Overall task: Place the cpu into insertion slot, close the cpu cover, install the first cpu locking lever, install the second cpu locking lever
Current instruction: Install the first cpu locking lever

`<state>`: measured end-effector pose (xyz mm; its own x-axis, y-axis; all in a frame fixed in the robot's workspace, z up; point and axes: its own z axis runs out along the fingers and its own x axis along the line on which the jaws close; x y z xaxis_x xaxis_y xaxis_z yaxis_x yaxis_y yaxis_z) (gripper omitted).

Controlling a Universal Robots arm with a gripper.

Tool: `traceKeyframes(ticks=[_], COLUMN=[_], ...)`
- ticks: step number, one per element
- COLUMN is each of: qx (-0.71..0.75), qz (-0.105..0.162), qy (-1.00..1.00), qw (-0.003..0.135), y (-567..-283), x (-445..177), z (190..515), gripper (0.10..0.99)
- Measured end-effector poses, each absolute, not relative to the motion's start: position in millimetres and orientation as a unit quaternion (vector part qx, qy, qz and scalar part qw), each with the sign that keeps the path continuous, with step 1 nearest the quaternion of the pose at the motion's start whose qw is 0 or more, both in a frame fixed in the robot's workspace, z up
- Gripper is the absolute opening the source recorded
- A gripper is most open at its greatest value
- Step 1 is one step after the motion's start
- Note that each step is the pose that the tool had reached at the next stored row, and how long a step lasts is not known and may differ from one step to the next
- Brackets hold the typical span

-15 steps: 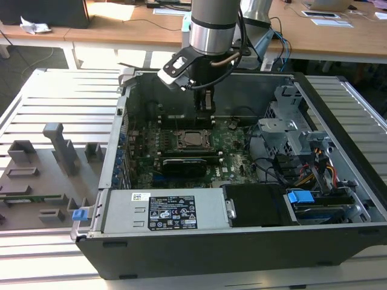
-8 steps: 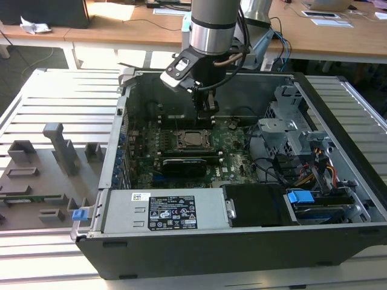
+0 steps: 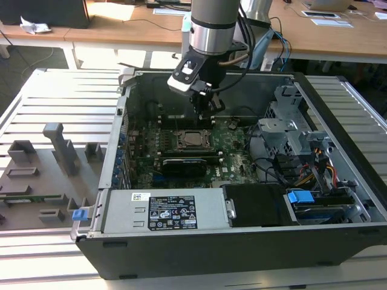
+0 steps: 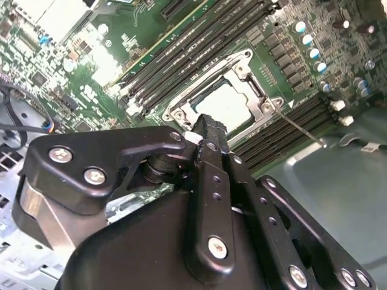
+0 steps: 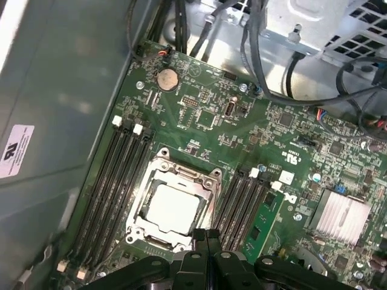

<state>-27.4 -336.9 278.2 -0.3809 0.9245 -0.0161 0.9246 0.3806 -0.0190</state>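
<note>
Cpu (image 5: 173,207), just one, lies seated on the motherboard (image 5: 205,115), the single cpu cover (image 5: 208,181) flat around it. The gripper (image 5: 206,232) hovers near the cover's edge, fingers (image 4: 211,139) pressed together and empty. One thin lever (image 4: 297,125) juts loose (unlatched, I judge); a slipping push there could scrape the board or bend it.
</note>
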Motion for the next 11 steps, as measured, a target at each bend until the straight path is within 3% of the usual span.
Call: traceKeyframes(ticks=[11], qx=[0.463], qz=[-0.012], qy=[0.886], qw=[0.003], y=[-336.9], x=[-27.4], z=[278.2], gripper=[0.106])
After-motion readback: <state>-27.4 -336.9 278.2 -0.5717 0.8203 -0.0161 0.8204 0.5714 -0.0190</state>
